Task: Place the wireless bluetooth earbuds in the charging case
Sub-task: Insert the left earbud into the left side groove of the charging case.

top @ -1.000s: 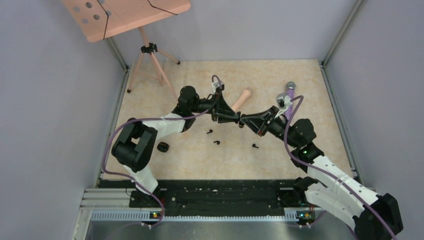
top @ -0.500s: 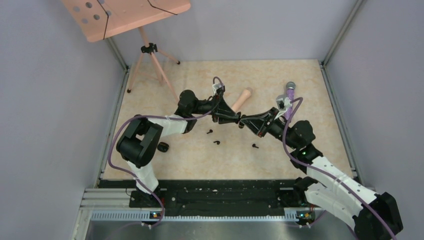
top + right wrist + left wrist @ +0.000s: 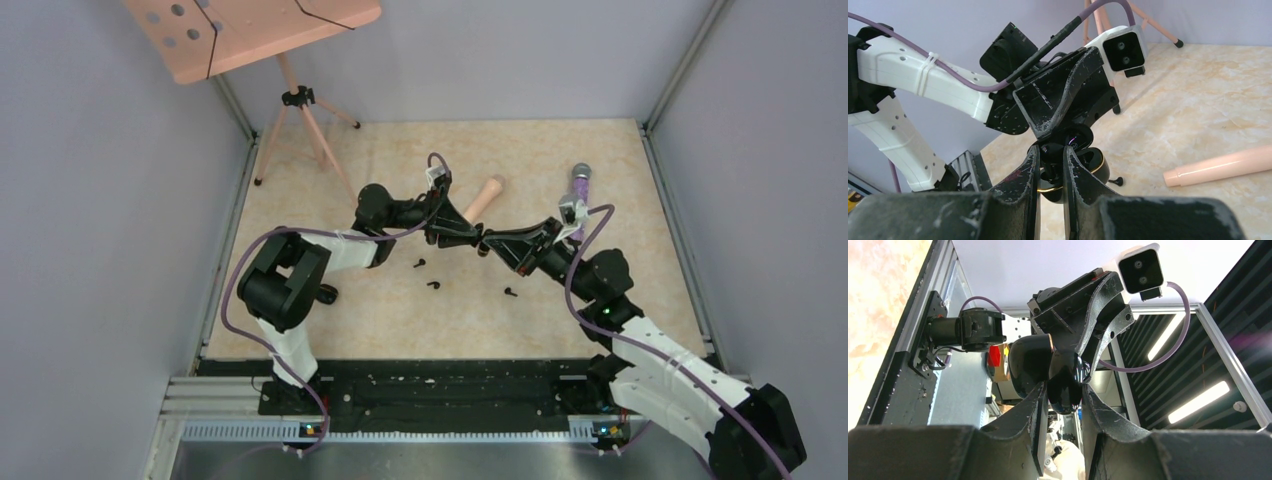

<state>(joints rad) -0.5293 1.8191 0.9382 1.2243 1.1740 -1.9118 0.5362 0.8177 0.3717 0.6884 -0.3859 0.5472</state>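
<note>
Above the middle of the table, my left gripper (image 3: 462, 237) and right gripper (image 3: 488, 245) meet tip to tip. In the left wrist view my left gripper (image 3: 1065, 390) is shut on the glossy black charging case (image 3: 1068, 375), whose lid (image 3: 1028, 367) hangs open to the left. The right wrist view shows my right gripper (image 3: 1050, 152) shut on a small black earbud (image 3: 1051, 165), held at the case's gold-rimmed opening (image 3: 1093, 165). Three more earbuds lie loose on the table (image 3: 420, 265), (image 3: 433, 285), (image 3: 510, 293).
A peach cylinder (image 3: 483, 197) lies just behind the grippers. A purple-tipped object (image 3: 580, 180) sits at the back right, and a peach tripod stand (image 3: 300, 110) at the back left. A black rounded lump (image 3: 325, 294) rests by the left arm. Grey walls enclose the table.
Both arms have shifted slightly, the left elbow swinging right and the right wrist easing toward the front. The grippers stay together at the same spot, and the loose earbuds have not moved.
</note>
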